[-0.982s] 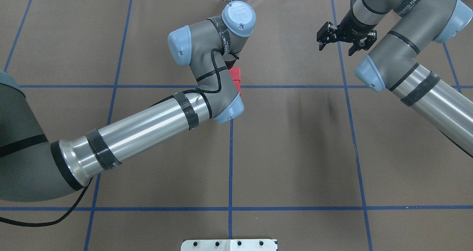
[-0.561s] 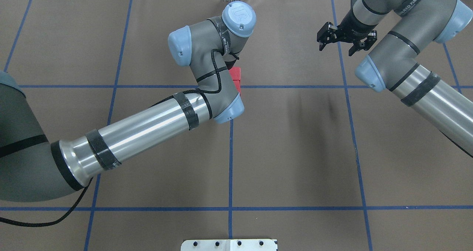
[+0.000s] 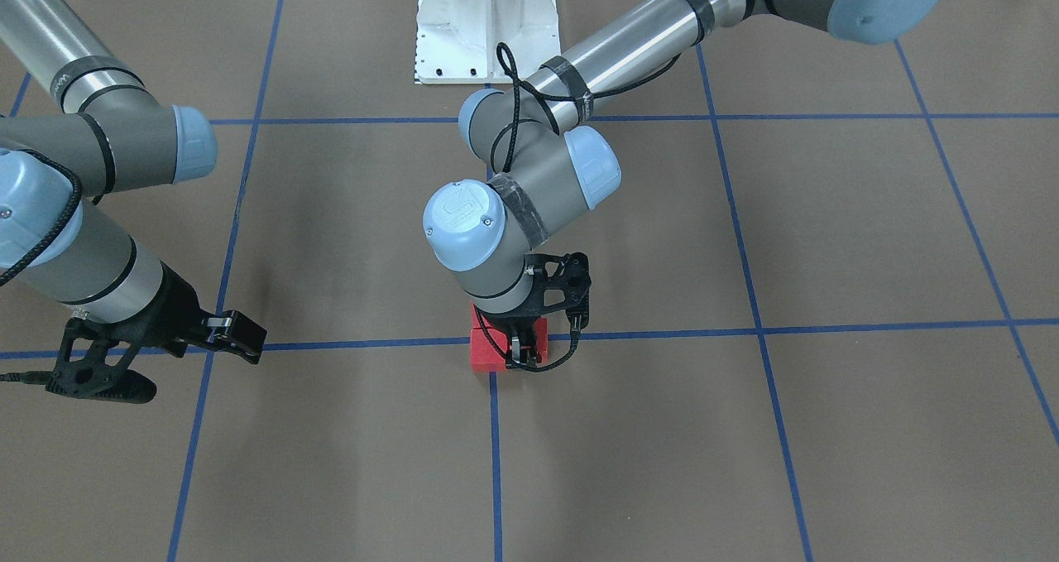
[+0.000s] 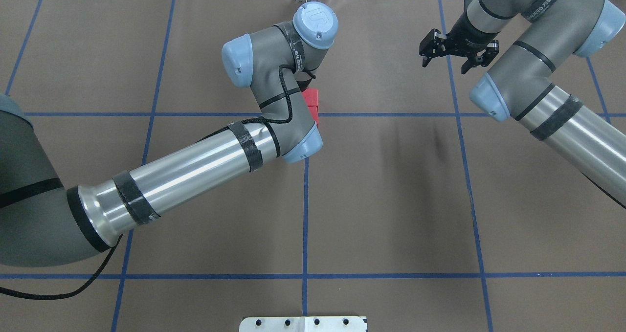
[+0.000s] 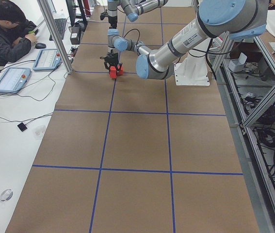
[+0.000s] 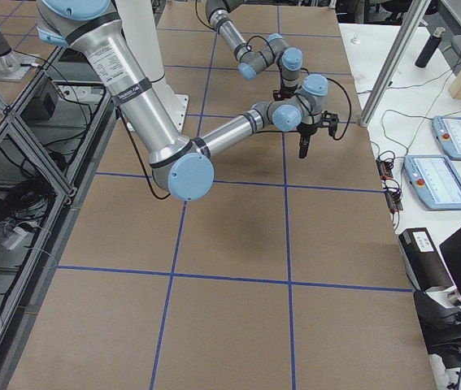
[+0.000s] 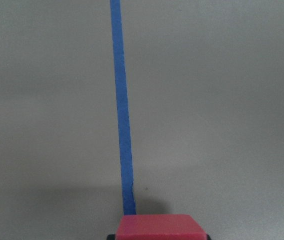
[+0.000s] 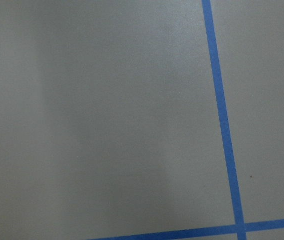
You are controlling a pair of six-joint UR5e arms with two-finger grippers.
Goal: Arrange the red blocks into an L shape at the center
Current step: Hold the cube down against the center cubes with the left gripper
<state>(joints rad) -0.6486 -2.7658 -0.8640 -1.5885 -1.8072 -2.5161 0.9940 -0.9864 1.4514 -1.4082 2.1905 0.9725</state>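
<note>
Tabletop (image 4: 391,200) brown, wide squares of blue tape (image 4: 391,114); left gripper (image 3: 523,348) clamps red block (image 7: 162,226) mid-table, right gripper (image 4: 443,65) splayed near far edge.

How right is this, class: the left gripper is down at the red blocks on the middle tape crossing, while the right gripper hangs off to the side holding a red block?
One slip: the right gripper holds nothing; it hangs open and empty off to the side, as the overhead view shows. The rest stands.
</note>
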